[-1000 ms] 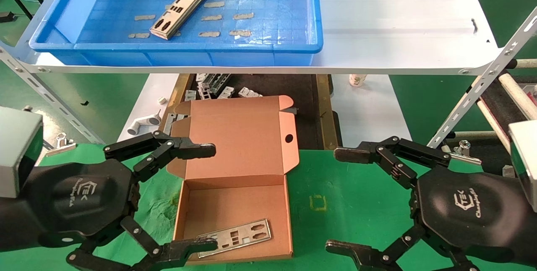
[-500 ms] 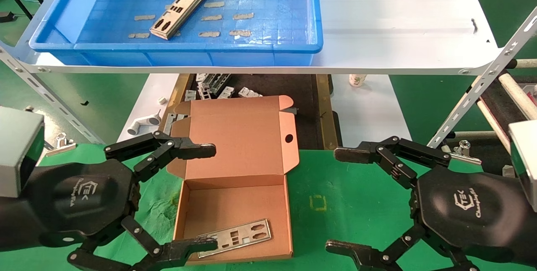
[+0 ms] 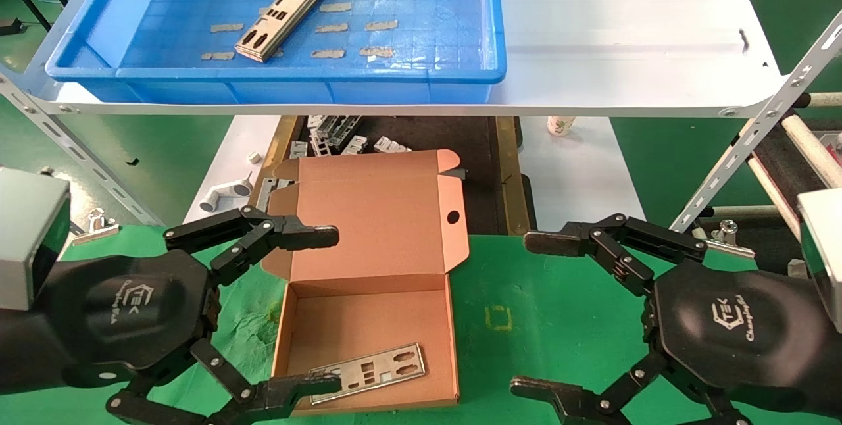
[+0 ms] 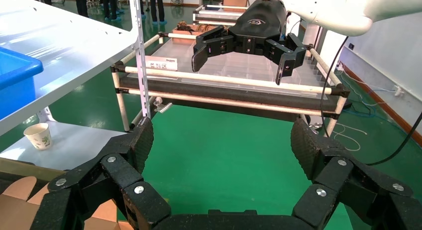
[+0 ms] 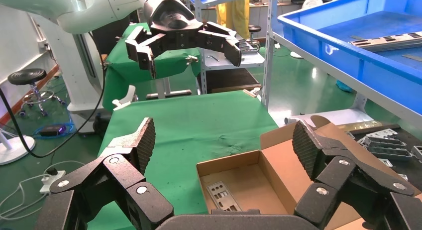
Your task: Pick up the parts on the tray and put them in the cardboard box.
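The blue tray (image 3: 164, 73) sits on the white shelf at the back left, with a small stack of silver-grey parts (image 3: 279, 18) lying diagonally on its floor. In front, on the green mat, the cardboard box (image 3: 368, 306) stands with its lid folded back, and one part (image 3: 368, 372) lies flat in its near end. My left gripper (image 3: 329, 310) is open at the box's left side, holding nothing. Open and empty too, my right gripper (image 3: 526, 313) hangs over the mat to the right of the box. The right wrist view shows the box (image 5: 278, 165) and its part (image 5: 221, 195).
Tan tape strips (image 3: 345, 27) are stuck to the tray floor. Small grey brackets (image 3: 342, 135) lie on a dark surface under the shelf (image 3: 625, 50), near a paper cup (image 3: 560, 124) and a white pipe fitting (image 3: 223, 196). A slanted shelf strut (image 3: 756, 129) stands at the right.
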Controlling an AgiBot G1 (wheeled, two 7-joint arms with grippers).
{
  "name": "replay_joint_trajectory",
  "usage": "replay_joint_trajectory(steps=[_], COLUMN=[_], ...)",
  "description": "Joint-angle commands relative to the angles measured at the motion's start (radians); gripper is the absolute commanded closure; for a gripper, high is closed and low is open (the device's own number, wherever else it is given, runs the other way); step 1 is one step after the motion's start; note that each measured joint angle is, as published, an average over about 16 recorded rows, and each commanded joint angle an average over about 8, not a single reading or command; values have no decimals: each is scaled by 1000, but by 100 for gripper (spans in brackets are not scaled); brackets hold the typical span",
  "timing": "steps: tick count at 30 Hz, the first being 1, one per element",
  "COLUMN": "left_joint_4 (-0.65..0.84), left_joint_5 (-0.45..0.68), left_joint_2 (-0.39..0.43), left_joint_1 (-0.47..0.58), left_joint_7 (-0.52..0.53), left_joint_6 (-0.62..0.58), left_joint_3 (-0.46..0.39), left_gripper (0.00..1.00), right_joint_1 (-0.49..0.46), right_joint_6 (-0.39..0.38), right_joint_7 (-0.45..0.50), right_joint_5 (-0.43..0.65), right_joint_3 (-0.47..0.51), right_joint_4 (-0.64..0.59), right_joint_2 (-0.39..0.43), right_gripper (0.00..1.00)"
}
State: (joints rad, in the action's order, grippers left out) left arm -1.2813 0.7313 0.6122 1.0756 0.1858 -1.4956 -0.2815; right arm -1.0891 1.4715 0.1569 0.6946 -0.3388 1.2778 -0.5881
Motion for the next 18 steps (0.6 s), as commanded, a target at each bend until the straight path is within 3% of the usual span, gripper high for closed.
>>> replay_joint_trajectory(steps=[1,18], left_joint_4=[0,1], left_joint_5=[0,0], left_joint_2=[0,0], left_joint_1=[0,0], left_joint_7=[0,0], left_joint_6=[0,0], left_joint_3=[0,-1], left_gripper=[0,0], right_joint_1=[0,0], right_joint_6=[0,0], right_joint_7=[0,0], right_joint_5=[0,0], right_joint_3=[0,0], right_joint_4=[0,0], right_joint_2=[0,0], right_gripper=[0,0])
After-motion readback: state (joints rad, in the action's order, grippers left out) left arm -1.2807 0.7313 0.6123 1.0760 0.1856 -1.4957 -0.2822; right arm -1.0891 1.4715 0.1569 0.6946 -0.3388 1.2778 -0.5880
